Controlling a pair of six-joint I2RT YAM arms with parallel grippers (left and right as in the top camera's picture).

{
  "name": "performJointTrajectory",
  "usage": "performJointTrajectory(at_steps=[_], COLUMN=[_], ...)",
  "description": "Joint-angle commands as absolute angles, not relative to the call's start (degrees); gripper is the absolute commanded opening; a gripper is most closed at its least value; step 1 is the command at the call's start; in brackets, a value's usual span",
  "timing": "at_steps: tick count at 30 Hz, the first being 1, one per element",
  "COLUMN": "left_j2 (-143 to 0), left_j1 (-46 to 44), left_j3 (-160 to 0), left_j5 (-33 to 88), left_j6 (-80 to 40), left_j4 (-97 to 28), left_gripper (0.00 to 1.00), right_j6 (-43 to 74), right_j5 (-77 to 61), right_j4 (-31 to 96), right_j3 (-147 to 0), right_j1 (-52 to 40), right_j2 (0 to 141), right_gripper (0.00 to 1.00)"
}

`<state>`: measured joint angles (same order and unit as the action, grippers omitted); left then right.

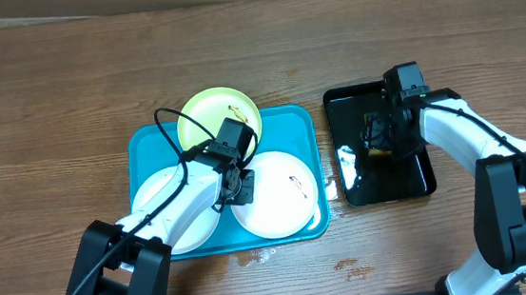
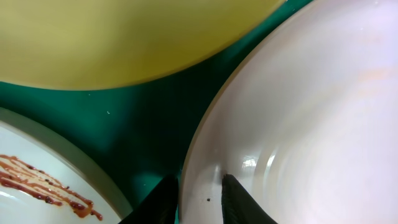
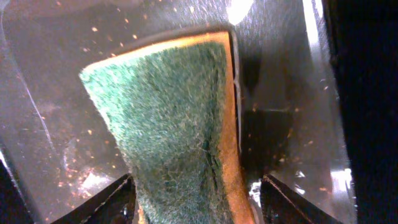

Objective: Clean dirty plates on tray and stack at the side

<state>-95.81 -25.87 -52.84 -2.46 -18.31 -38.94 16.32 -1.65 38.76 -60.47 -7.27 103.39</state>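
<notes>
Three plates lie on the turquoise tray: a yellow-green plate at the back, a white plate at the left with a red-brown smear, and a second white plate at the right with a small dark smear. My left gripper is slightly open at the right plate's rim, one finger outside and one inside. My right gripper stands open over the black tray, its fingers either side of a green and orange sponge, with a small gap on the right.
The black tray is wet and speckled with crumbs. Small wet spots mark the wooden table in front of the turquoise tray. Bare wood runs along the far half of the table.
</notes>
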Motion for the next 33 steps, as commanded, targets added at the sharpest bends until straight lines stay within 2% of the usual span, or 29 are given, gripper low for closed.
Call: performJointTrajectory(at_steps=[1,2,3,4,5,9,12,14,21,29,33], left_j2=[-96.3,-96.3,-96.3,-96.3,-96.3,-96.3,-96.3,-96.3,-96.3,-97.6,-99.6], left_j1=[-25.9,-25.9,-25.9,-25.9,-25.9,-25.9,-25.9,-25.9,-25.9,-25.9,-25.9], left_j3=[-52.2,-52.2,-52.2,-52.2,-52.2,-52.2,-52.2,-52.2,-52.1,-52.0,-52.0], left_j5=[-3.5,-3.5,-3.5,-3.5,-3.5,-3.5,-3.6,-4.4,-4.5,-4.7,-4.9], left_j6=[-18.9,-18.9,-18.9,-18.9,-18.9,-18.9,-18.9,-18.9,-18.9,-18.9,-18.8], left_j4=[-38.7,-38.7,-38.7,-38.7,-38.7,-39.0,-38.9,-39.0,-38.9,-38.7,-38.3], left_gripper=[0.27,0.27,0.27,0.27,0.27,0.28,0.31,0.31,0.31,0.30,0.20], right_j6=[16.2,16.2,16.2,16.2,16.2,16.2,16.0,14.9,14.5,14.6,14.6], right_j5=[-3.0,-3.1,-3.1,-3.1,-3.1,-3.7,-3.7,-3.5,-1.1,-1.3,-4.1], right_j4=[38.2,38.0,37.8,37.8,38.0,42.1,45.4,44.5,37.7,32.4,33.2], right_j3=[-59.4,-59.4,-59.4,-59.4,-59.4,-62.5,-67.3,-67.9,-63.5,-59.0,-59.0], right_j1=[-7.4,-7.4,-7.4,-7.4,-7.4,-7.4,-7.4,-7.4,-7.4,-7.4,-7.4], right_j2=[102.2,102.2,102.2,102.2,102.2,102.2,102.2,102.2,103.0,103.0,103.0], right_gripper=[0.61,0.51,0.33,0.22,0.20,0.37,0.59,0.68,0.68,0.61,0.62])
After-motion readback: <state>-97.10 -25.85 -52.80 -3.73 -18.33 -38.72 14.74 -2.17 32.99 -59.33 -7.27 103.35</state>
